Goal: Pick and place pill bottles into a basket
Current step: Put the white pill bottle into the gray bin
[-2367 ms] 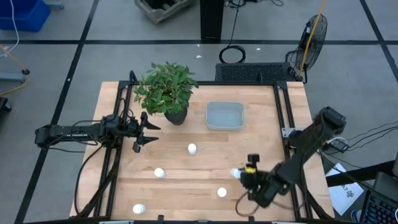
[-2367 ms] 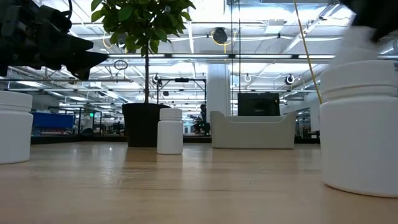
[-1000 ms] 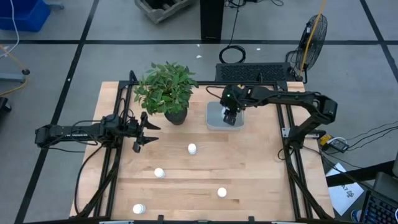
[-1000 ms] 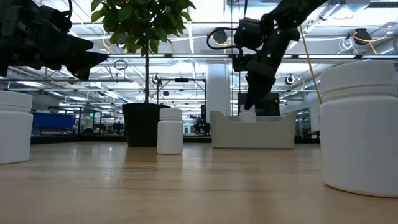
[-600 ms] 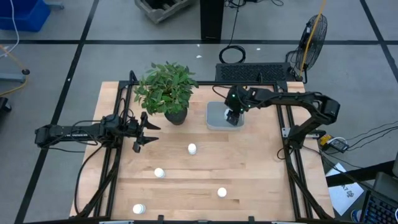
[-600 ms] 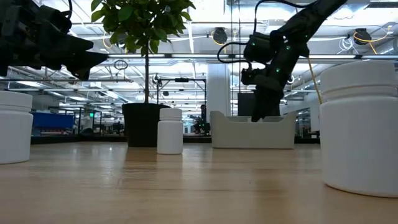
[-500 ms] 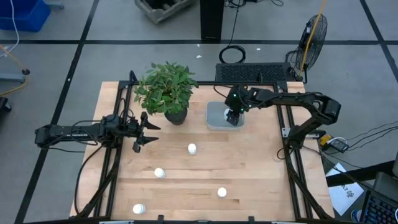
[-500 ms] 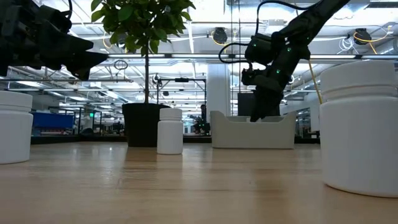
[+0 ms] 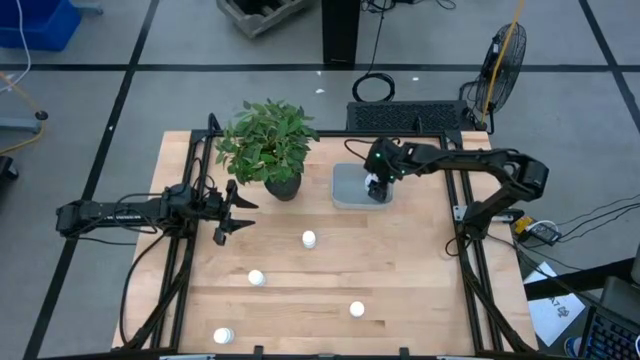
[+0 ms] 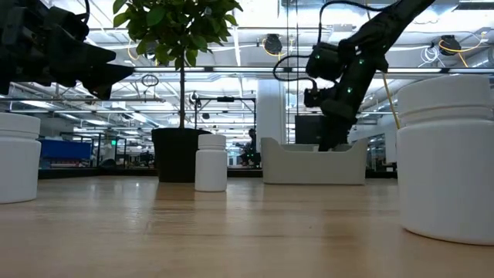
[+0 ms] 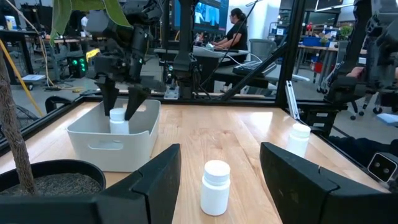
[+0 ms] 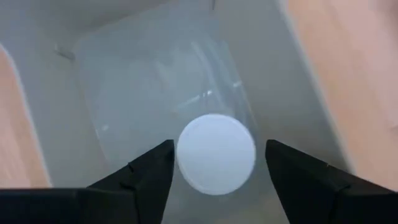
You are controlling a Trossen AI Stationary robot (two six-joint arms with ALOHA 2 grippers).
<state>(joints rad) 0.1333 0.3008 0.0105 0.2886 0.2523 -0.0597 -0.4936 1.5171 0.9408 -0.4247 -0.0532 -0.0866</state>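
The pale basket (image 9: pixel 352 186) stands at the far middle of the table, right of the plant. One white pill bottle (image 12: pixel 216 154) stands upright inside it; it also shows in the left wrist view (image 11: pixel 118 121). My right gripper (image 9: pixel 376 186) hangs over it, open, pointing down, one finger on each side of the cap with gaps showing. Four more bottles stand on the table (image 9: pixel 308 239) (image 9: pixel 256 277) (image 9: pixel 356 309) (image 9: pixel 223 336). My left gripper (image 9: pixel 225 211) waits open at the table's left, clear of all bottles.
A potted plant in a dark pot (image 9: pixel 281 185) stands just left of the basket. Dark rails run along the table's left and right edges. A person sits at a desk in the room beyond (image 11: pixel 237 28). Bare wood lies between the basket and the near bottles.
My right gripper has gone down into the basket and moved well toward the table's far edge, staying pointed down. The bottle it brought from the near right now stands on the basket's floor below it. My left arm has kept still.
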